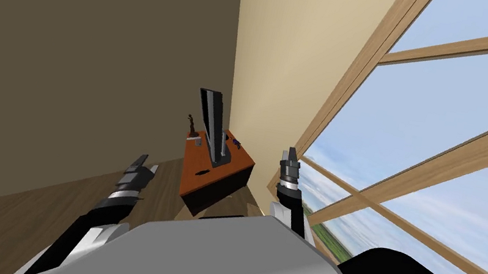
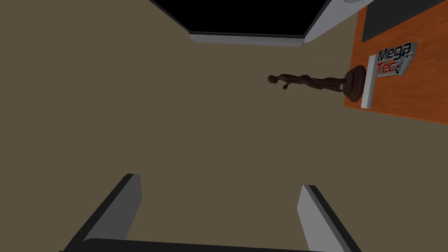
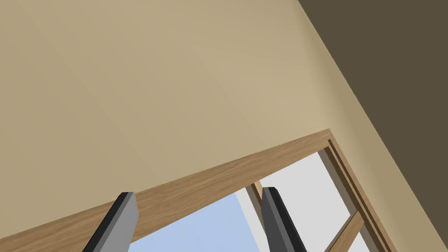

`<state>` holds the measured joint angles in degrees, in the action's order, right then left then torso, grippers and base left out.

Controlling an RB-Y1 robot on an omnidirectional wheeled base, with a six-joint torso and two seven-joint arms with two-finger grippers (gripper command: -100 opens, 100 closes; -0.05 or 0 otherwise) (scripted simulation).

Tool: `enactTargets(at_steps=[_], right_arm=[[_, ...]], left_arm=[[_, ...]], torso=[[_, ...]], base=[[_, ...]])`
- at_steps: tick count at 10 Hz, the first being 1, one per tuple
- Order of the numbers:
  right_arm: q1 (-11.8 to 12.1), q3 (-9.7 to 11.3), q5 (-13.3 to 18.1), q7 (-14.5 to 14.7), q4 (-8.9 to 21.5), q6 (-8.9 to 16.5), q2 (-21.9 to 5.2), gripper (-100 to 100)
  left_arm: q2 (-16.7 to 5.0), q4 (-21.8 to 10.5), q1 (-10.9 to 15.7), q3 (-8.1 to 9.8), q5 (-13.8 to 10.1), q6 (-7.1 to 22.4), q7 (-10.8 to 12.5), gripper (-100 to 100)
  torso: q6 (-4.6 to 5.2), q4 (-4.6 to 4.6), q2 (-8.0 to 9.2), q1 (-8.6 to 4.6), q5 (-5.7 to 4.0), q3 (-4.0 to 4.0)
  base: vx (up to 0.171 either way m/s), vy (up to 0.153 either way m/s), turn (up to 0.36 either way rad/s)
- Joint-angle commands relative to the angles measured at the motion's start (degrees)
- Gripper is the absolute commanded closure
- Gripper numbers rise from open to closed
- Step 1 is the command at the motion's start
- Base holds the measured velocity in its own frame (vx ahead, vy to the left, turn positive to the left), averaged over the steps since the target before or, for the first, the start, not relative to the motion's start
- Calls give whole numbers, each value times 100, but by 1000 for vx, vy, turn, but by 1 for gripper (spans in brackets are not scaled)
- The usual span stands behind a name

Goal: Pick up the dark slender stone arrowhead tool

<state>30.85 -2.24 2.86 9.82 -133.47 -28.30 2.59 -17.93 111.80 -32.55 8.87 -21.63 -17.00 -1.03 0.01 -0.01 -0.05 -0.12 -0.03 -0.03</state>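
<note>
A small dark slender shape (image 1: 201, 172) lies on the top of a reddish-brown desk (image 1: 216, 184), near its front edge; it is too small to tell what it is. My left gripper (image 1: 147, 163) is held up short of the desk and to its left, fingers open with nothing between them. In the left wrist view the left gripper (image 2: 218, 183) faces a brown wall, with the desk's top (image 2: 407, 103) off to one side. My right gripper (image 1: 291, 152) is raised to the right of the desk by the window, and the right gripper (image 3: 197, 192) stands open and empty.
On the desk stand a thin dark screen (image 1: 212, 127), a dark brown figurine (image 2: 306, 81) on a round base, a "Mega Tec" sign (image 2: 393, 61) and a small purple object (image 1: 236, 142). A large wooden-framed window (image 1: 389, 187) fills the right. Wood floor (image 1: 7, 210) lies to the left.
</note>
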Motion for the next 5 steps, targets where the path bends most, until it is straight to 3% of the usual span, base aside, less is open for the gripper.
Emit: enactTargets(at_steps=[1, 2, 3, 4, 5], right_arm=[[0, 0, 0, 0, 0, 0, 0, 0], [1, -1, 0, 0, 0, 0, 0, 0], [0, 0, 0, 0, 0, 0, 0, 0], [1, -1, 0, 0, 0, 0, 0, 0], [0, 0, 0, 0, 0, 0, 0, 0]], left_arm=[[-14, -240, 28, -14, -90, 130, -4, -100], [-140, -398, 17, 34, -293, 354, 43, -100], [-140, -474, 17, 34, -293, 354, 43, -100], [-266, -719, 10, 80, -497, 528, 92, -100], [-266, -719, 10, 80, -497, 586, 92, -100]], torso=[[0, 0, 0, 0, 0, 0], [-4, 0, 1, 2, 1, 0], [0, 0, -1, 2, 1, -1], [-5, 0, 0, 5, 1, 0], [-1, 0, 0, 2, 1, 0]], base=[[17, -26, -138], [24, -33, -276], [20, -22, -116], [20, -33, -261], [16, -19, -99]])
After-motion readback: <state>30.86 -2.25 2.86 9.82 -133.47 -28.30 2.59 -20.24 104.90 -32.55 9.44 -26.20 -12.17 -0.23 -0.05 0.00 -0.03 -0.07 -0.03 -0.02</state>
